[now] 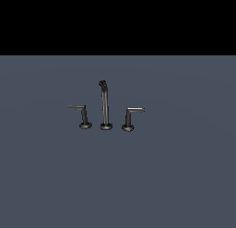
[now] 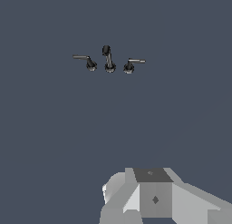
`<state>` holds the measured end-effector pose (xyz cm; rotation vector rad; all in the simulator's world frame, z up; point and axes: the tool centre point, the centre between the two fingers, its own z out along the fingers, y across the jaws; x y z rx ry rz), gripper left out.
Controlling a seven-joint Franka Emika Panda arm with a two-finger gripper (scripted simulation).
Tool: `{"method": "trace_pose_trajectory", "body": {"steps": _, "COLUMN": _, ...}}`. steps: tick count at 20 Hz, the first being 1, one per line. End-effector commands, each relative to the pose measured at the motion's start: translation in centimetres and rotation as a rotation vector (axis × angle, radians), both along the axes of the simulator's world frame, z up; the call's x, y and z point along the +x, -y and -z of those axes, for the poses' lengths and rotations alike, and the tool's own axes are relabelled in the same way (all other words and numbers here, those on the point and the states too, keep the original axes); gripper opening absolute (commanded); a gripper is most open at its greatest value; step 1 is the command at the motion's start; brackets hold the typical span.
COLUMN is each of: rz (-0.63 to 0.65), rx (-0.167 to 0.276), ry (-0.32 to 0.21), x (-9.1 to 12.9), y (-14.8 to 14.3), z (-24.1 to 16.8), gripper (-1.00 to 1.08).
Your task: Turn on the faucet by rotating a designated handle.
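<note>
Handle (image 1: 130, 116), the thicker silvery L-lever, stands just beside the spout (image 1: 105, 105) on the exterior view's right, likely rigid slick metal pivoting on its round base, best pushed near the arm's free end; slimmer lever (image 1: 81, 114) opposite; pincer out of view, state unknown.

A bare simulated scene: flat grey floor (image 1: 118, 185) under black void (only a faucet (image 1: 105, 107) stands there).

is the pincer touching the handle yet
Apart. In the wrist view the handle sits far off across bare floor from the pincer body at the frame's lower edge; the exterior view shows the faucet with no arm near it.
</note>
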<state>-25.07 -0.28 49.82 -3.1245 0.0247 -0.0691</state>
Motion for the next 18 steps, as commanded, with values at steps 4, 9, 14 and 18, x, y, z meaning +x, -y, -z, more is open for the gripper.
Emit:
{"method": "trace_pose_trajectory", "body": {"steps": 4, "rz": 0.006, "rx": 0.0, "ry": 0.0, "x": 0.1, "y": -0.1, "z": 0.1, "gripper": -1.0}}
{"method": "trace_pose_trajectory", "body": {"steps": 9, "rz": 0.04, "rx": 0.001, "ry": -0.001, "x": 0.7, "y": -0.4, "z": 1.0, "gripper": -1.0}}
{"method": "trace_pose_trajectory", "body": {"steps": 14, "rz": 0.105, "rx": 0.002, "ry": -0.003, "x": 1.9, "y": -1.1, "z": 2.6, "gripper": -1.0}}
{"method": "trace_pose_trajectory", "body": {"steps": 18, "rz": 0.181, "rx": 0.004, "ry": -0.006, "x": 3.4, "y": -1.7, "z": 4.5, "gripper": -1.0}}
